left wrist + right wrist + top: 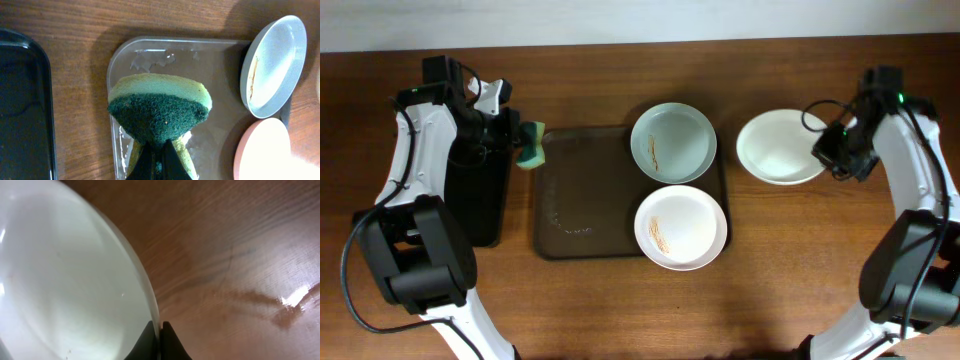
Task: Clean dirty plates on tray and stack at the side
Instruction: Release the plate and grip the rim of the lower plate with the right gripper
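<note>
**Sponge over tray edge, one plate gripped off-tray**

Overhead: the dark-brown tray (590, 200) sits mid-table. Two plates are on its right half: the bluish plate (673, 142) at the far corner and the white plate (681, 227) at the near corner. Both overhang the rim a little, and each has a yellowish-brown smear (654, 152) on its face. The third plate (775, 147) is held off the tray above the table (800, 260), just right of the bluish plate.

The right gripper (823, 150) is at that plate's right rim. The left gripper (515, 140) carries the sponge (530, 145) at the tray's far-left corner, beside the black tray (480, 200).

Left wrist view settles the grip: the jaws are clamped on the sponge, dark scrub side toward the camera and yellow-green foam behind. It also shows wet streaks on the tray floor that the overhead barely shows.

Right wrist view: the jaws are pinched tight on the third plate's rim. The visible face looks clean, apart from tiny specks. There is a shiny wet patch on the wood at right.
</note>
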`<state>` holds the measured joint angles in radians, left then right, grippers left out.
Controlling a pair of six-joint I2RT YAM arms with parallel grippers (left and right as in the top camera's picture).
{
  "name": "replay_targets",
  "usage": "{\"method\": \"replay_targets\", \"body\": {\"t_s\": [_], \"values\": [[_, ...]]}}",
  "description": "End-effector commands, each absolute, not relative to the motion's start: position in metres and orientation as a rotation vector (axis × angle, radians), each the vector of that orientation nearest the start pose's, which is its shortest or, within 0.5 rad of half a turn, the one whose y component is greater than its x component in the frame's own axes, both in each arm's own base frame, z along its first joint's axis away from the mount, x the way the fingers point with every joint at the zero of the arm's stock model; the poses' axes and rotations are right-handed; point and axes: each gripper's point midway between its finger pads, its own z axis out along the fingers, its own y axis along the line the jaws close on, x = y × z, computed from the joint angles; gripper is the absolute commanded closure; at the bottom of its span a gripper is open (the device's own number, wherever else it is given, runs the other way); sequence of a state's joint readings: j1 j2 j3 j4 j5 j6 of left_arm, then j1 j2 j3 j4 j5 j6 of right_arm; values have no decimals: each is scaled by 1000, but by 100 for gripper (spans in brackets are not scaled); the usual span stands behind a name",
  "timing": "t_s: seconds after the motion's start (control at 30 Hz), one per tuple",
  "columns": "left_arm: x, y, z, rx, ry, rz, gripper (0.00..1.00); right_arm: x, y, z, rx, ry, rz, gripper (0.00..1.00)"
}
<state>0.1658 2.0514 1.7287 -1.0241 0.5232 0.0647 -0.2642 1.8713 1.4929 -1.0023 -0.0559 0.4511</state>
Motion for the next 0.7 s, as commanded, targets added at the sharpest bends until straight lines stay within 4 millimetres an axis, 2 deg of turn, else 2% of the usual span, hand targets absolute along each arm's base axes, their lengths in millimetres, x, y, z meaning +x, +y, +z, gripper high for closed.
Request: {"method": "replay_targets", "body": {"t_s": [0.0, 0.1, 0.17, 0.37, 0.6, 0.63, 0.67], "values": [[454, -15, 114, -14, 2755, -706, 99, 369, -109, 57, 1099, 2741, 133, 96], [455, -20, 114, 5, 2754, -708, 99, 367, -113, 32, 1100, 2702, 128, 96], [456, -23, 115, 15, 2752, -707, 99, 364, -112, 23, 1098, 2700, 126, 96], [456, -24, 114, 20, 2756, -700, 99, 348, -123, 19, 1191, 2709, 80, 96], [455, -24, 114, 19, 2760, -702, 100, 346, -126, 19, 1203, 2707, 74, 95], [455, -24, 114, 19, 2759, -702, 99, 346, -126, 19, 1205, 2710, 74, 70], [455, -24, 114, 19, 2759, -702, 99, 345, -125, 20, 1206, 2713, 76, 32]]}}
